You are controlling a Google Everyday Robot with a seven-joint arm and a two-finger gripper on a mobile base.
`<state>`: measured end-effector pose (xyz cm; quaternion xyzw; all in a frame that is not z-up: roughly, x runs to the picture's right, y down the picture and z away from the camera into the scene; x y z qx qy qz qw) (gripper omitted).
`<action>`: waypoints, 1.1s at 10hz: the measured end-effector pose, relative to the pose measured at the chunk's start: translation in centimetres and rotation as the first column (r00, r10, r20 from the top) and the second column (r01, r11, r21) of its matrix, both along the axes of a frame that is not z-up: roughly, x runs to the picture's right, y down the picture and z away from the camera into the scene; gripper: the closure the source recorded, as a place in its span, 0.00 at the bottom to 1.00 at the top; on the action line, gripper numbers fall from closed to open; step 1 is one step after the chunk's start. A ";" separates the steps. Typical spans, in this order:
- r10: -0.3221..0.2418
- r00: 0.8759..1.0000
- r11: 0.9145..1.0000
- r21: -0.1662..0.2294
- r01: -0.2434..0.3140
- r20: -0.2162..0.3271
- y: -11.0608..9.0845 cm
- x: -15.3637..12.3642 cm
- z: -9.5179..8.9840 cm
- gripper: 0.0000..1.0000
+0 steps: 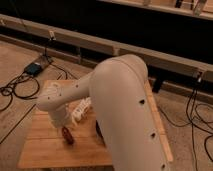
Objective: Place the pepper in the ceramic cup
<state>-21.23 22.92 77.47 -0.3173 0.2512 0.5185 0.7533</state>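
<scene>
Item: pepper-to-cup placement, not completed. On the floor far left of the jaws, off the surface, lie black cables (15, 92) and a small dark box (35, 67), neither with legible marking. Surface (45, 150): wooden top, bare wood left of and nearer than the jaws. Gripper (63, 125): at the end of the white arm (125, 110), low over the left half of the surface and pointing down. The wrist covers the jaws, so it cannot be told whether they are spread, pressed together or pinching anything. Pepper (67, 136): dark red and glossy, directly under the jaws and slightly to their right, at or on the surface. Contact with the jaws cannot be told. Bottle (82, 110): white, lying just right of the jaws and a little beyond them. Dark shape (98, 131): right of the jaws, mostly hidden by the arm, possibly a bowl. Cup: not to be made out anywhere. The arm's bulk hides much of the surface right of the jaws, so the cup may stand behind it. More cables trail on the floor far right of the jaws. Progress, as judged: the pepper is in no cup, so at best the pick-up is in hand. Left to do: secure hold, lift, carry to the cup, release inside. Writing, brands, labels: none readable on arm, bottle or box.
</scene>
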 end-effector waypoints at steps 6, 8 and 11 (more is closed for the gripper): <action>-0.018 0.999 0.998 -0.064 0.021 0.041 1.7 -1.6 1.4 0.35; -0.031 0.999 0.997 -0.066 0.034 0.044 1.7 -1.7 2.0 0.35; -0.043 0.998 0.996 -0.070 0.047 0.052 1.9 -2.0 2.6 0.35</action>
